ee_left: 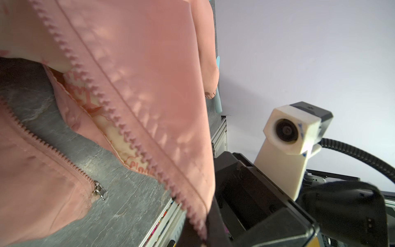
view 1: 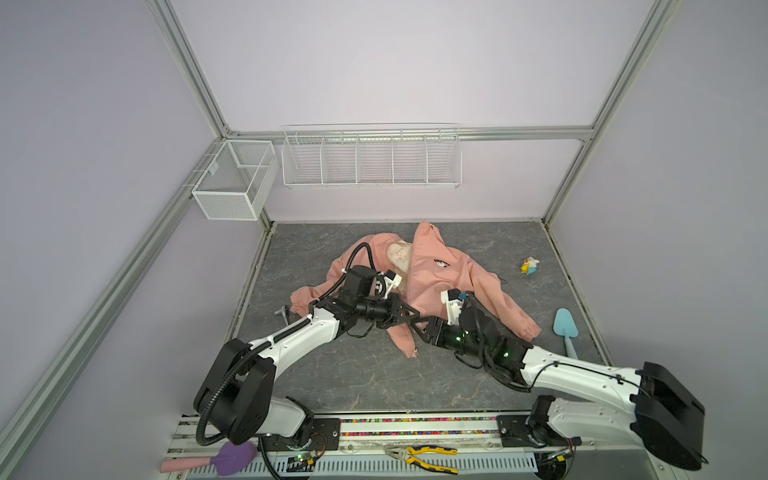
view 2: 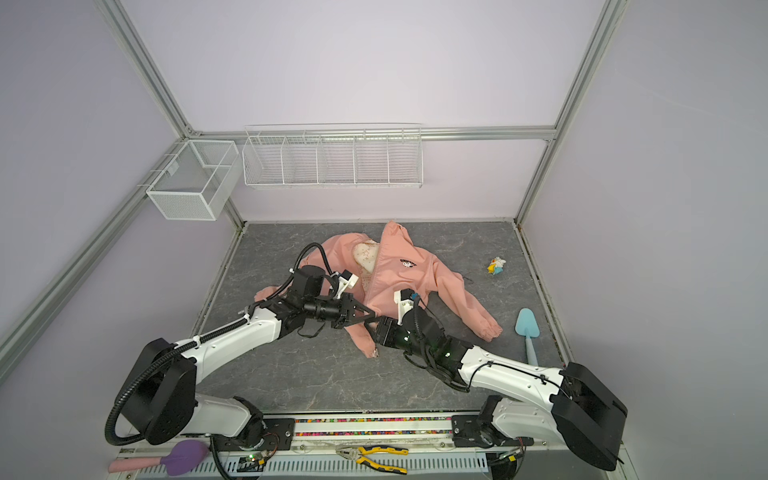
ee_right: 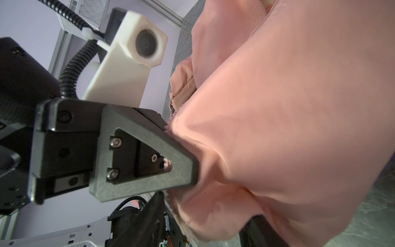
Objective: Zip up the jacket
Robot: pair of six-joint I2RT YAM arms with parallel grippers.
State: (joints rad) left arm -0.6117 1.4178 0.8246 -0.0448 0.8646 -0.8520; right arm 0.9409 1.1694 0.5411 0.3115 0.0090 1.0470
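Left wrist view, close up: the left gripper point(ee_left: 198, 235) is clamped tight on the lower zipper edge of one front panel of the jacket point(ee_left: 149, 85), a salmon-pink child's jacket. That panel's row of zipper teeth point(ee_left: 119, 119) runs down into its fingers. The other front panel lies on the grey table point(ee_left: 119, 192), with the silver zipper slider point(ee_left: 99, 190) at its bottom end, apart from the held teeth. In both top views the jacket lies front up in the middle of the table, open down the front, with cream lining point(view 1: 397, 255) showing at the neck. The right gripper point(view 1: 420, 329) sits just beside the left one. Pink cloth bunches between its part-spread fingers, but whether it grips cannot be told. Zipping has not begun. The two halves must first be joined at the slider, which then has to be drawn up to the collar.
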